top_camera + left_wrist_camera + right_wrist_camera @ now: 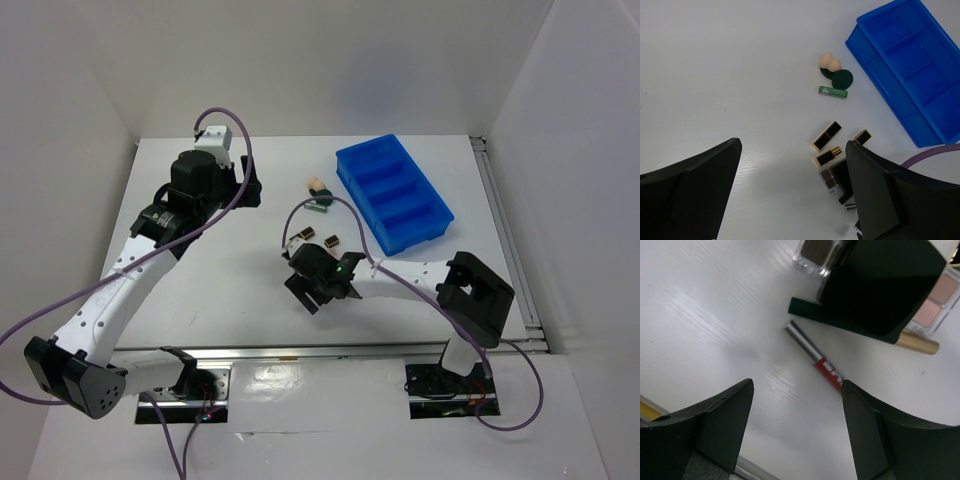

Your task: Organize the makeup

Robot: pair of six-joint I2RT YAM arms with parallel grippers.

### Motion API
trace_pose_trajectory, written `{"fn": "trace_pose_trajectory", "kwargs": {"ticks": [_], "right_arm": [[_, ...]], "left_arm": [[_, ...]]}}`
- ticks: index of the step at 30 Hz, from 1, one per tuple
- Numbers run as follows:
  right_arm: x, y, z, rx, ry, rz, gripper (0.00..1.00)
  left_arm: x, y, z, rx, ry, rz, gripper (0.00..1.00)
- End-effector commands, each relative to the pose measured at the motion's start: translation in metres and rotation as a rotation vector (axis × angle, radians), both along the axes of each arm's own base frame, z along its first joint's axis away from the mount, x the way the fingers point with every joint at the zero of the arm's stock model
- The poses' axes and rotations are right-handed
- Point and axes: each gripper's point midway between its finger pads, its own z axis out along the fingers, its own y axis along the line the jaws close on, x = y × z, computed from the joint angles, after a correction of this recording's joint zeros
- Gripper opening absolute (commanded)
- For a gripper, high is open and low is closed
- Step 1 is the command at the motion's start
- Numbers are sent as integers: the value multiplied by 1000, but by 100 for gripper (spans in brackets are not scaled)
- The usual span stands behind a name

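Right arm over the makeup cluster, pick not yet made.
Blue bin upper right of the overhead view, all compartments bare. The makeup lies on the table to its left, at frame centre. Left gripper is wide apart and empty, off at upper left. Right gripper is also spread wide and holds nothing, low over the cluster. Black compact at upper right of its view, slim red-and-silver pencil lying diagonally just below. Judgement: the pencil is the likely target. Centre over it, turn so the fingers cross its narrow width, and descend straight, clear of the compact.
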Motion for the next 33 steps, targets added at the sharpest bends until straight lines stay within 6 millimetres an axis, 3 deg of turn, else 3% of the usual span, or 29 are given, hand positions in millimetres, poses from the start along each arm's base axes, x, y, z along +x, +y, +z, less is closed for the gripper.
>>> {"fn": "trace_pose_trajectory", "kwargs": {"ticks": [1,7,9,13,23,26,28,33], "right_arm": [[27,5,14,39,-49,-13,79],[38,-7,0,62,3,10,83],[34,-15,-11,59,50,10,77],[26,-17,-16,70,75,12,66],[10,-22,-36,59,148,16,64],[12,-22,-38,57,144,2,53],[8,-24,-43,33,151,5,41],[-13,-22,-49,-30,161,54,20]], "left_arm": [[2,-3,17,-14,-51,-12,100],[4,-3,14,-10,-43,-12,100],[6,-4,10,-7,-34,-12,100],[6,-4,10,-7,-34,-12,100],[6,-7,3,-12,-14,-18,100],[6,-7,3,-12,-14,-18,100],[8,-7,5,-16,-22,-18,100],[7,-7,1,-12,-14,-18,100]]}}
